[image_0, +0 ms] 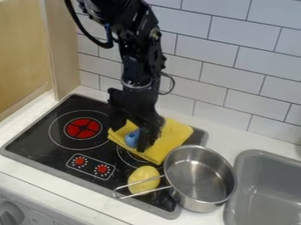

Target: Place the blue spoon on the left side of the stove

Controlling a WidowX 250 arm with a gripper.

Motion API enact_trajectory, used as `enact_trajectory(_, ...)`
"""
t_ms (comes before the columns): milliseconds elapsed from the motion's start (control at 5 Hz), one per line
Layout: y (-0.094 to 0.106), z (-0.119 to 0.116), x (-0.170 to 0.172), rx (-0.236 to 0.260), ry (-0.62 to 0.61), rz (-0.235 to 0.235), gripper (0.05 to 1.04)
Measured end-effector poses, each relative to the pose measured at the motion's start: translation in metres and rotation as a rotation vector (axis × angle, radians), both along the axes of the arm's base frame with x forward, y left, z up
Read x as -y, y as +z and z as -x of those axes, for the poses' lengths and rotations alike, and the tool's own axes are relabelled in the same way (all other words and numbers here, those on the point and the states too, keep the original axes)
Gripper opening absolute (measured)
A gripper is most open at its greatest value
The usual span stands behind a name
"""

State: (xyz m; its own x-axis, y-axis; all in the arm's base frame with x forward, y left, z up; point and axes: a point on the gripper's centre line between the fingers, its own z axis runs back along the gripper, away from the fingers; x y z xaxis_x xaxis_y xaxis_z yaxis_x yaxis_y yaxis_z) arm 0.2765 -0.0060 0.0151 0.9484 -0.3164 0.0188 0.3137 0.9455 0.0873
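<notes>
The black gripper (pixel 128 139) is hanging over the stove (pixel 53 154), about one o'clock from its centre, with the arm rising toward twelve. Its fingers are standing apart, and the blue spoon (pixel 132 139) is showing between them, over the nine o'clock side of the yellow cloth (pixel 173 137); whether they are touching it cannot be told, nor whether it is resting on the cloth. The cloth is lying on the stove. From the spoon, a red burner (pixel 83 128) is sitting between nine and ten o'clock, and two red knobs (pixel 102 169) between seven and eight. At six o'clock, a yellow oval object (pixel 140 176) is lying beneath the handle of the metal pot (pixel 203 173). The pot is standing at four o'clock, and the grey sink (pixel 264 204) is lying beyond it.
</notes>
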Motion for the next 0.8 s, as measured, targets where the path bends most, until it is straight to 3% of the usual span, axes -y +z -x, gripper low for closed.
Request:
enact_trajectory(200,-0.0017,0.0003,-0.0025,-0.004,0.012,0.000,0.633)
enact_trajectory(400,-0.0046,0.0013,-0.0028,-0.015,0.011,-0.002,0.395)
enact_trajectory(800,-0.0034,0.0005,-0.0036,-0.020,0.014,-0.007,0.387)
